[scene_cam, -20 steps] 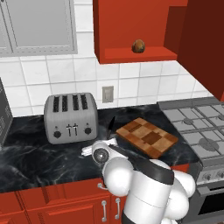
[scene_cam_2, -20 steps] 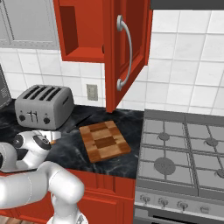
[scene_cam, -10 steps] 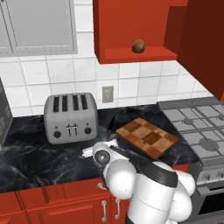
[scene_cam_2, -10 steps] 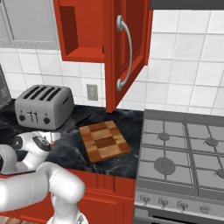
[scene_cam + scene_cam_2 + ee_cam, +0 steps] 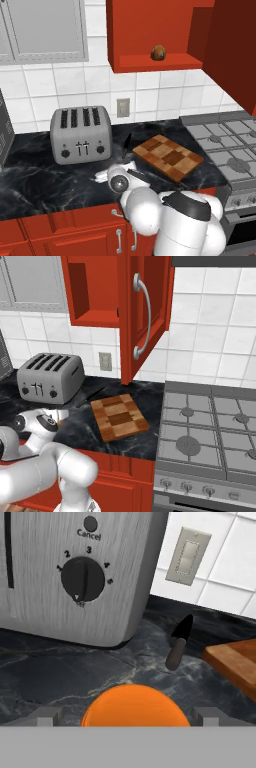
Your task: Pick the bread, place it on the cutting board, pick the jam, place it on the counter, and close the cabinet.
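The cabinet (image 5: 95, 291) door is hanging open above the counter (image 5: 140, 391). The cutting board (image 5: 119, 417) is lying bare between the toaster (image 5: 49, 377) and the stove (image 5: 210, 431).

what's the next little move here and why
Probably draw the hand straight back, away from the jam. The jam sits low over the counter beside the toaster, and both fingertips seem to stand clear of its sides, so it looks released. The bread still waits in the open cabinet.
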Controlling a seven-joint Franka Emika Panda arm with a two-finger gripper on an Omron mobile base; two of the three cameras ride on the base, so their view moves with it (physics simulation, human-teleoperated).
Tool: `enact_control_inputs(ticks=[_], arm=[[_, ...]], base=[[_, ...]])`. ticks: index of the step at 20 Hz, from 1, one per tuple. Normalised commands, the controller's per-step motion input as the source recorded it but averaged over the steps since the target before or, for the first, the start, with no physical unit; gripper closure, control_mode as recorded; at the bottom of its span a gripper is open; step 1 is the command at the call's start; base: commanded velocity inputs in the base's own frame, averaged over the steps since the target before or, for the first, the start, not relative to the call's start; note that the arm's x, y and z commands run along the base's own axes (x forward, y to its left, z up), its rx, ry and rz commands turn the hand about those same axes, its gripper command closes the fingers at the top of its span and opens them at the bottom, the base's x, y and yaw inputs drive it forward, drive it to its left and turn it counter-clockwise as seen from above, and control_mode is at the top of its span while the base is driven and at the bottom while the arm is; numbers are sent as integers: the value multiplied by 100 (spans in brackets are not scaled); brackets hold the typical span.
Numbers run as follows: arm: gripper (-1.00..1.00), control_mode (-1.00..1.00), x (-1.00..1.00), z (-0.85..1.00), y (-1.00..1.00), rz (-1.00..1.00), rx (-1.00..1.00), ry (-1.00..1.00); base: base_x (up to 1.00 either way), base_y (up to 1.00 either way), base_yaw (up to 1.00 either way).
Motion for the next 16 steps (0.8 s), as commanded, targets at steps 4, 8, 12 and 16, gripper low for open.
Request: enact_control_inputs(ticks=[4,8,12,16], arm=[[-100,-100,-16,0,0,0,0,-4],[-100,-100,-14,1,0,0,0,-3],[-100,-100,-11,18,-1,0,0,-5],[-100,-100,-1,18,0,0,0,-4]], base=[[0,0,0],[0,0,0],[0,0,0],[0,0,0]])
